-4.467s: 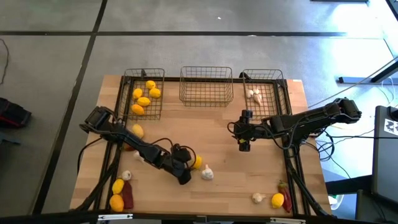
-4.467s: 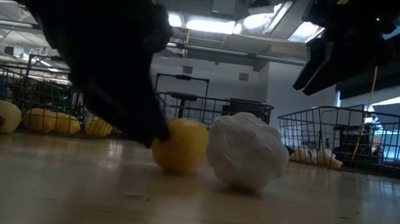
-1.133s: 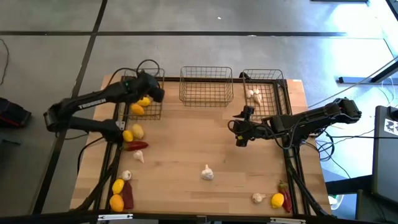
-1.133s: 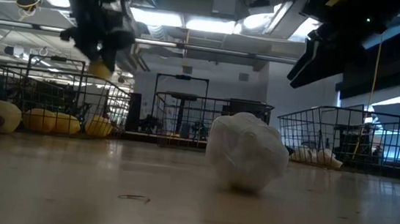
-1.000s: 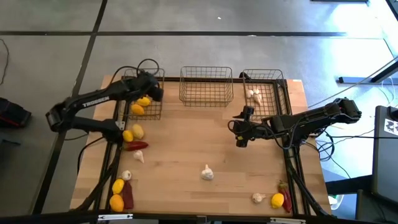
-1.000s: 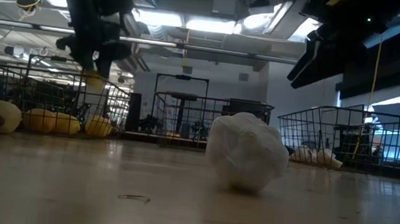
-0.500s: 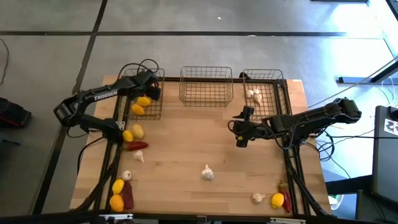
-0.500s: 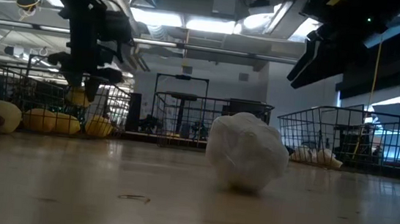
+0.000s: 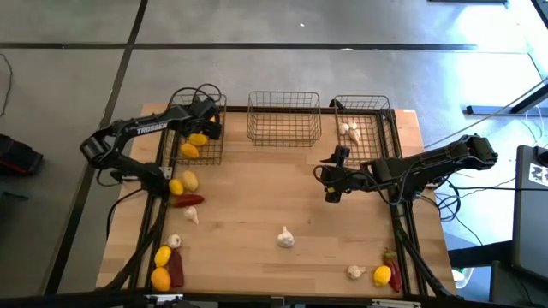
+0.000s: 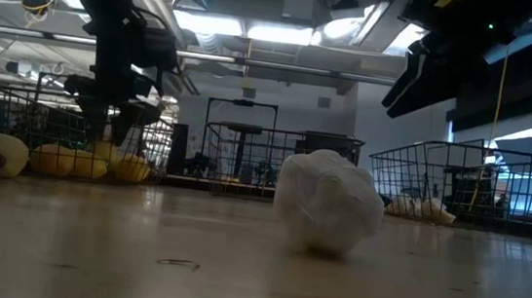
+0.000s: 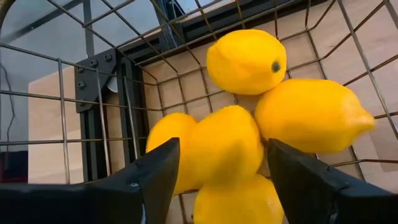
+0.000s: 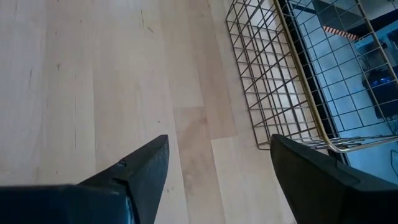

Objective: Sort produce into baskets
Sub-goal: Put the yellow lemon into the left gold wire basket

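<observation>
Letting go over the far-left basket [image 9: 198,128], my left tool [image 11: 217,180] now stands with its fingers spread wider than a second ago, and the lemon [image 11: 225,152] I carried there sits loose between them on the pile of lemons already inside, no longer pinched. A few seconds back that lemon lay mid-tabletop beside the garlic bulb [image 9: 285,239]; now it has joined its kind, so I judge this one sorted. My right tool [image 9: 333,182] hangs wide open and empty over the right half of the tabletop, near the far-right basket [image 9: 364,120]. Lemons, garlic and red chilies remain along the left edge and near-right corner.
</observation>
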